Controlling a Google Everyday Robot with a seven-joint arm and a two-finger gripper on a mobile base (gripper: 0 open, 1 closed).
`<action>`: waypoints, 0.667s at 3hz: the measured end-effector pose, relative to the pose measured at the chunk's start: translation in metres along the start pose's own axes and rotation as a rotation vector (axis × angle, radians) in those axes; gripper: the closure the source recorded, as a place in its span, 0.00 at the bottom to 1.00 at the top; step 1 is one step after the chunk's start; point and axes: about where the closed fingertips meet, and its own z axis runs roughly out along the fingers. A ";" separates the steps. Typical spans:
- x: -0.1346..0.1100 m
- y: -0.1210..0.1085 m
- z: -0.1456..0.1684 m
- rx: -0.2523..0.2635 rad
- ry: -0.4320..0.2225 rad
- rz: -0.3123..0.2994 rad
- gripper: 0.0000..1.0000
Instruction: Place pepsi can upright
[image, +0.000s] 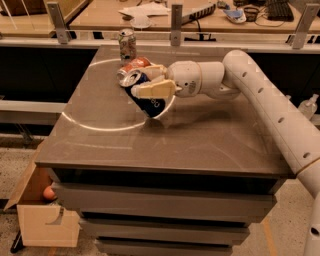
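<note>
The pepsi can, dark blue with white lettering and a silver end, is tilted in my gripper, its top leaning left and its lower end close to the table. The gripper's pale fingers are shut on the can's sides. My white arm reaches in from the right. The can is over the left middle of the tabletop, inside a thin white circle marked on it.
An orange can lies on its side just behind the gripper. A silver patterned can stands upright at the table's far edge. A cardboard box with an orange ball sits on the floor at the left.
</note>
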 end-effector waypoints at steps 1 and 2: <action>0.002 0.000 0.000 -0.005 0.009 -0.001 0.96; 0.006 0.001 0.000 -0.014 0.031 -0.004 0.73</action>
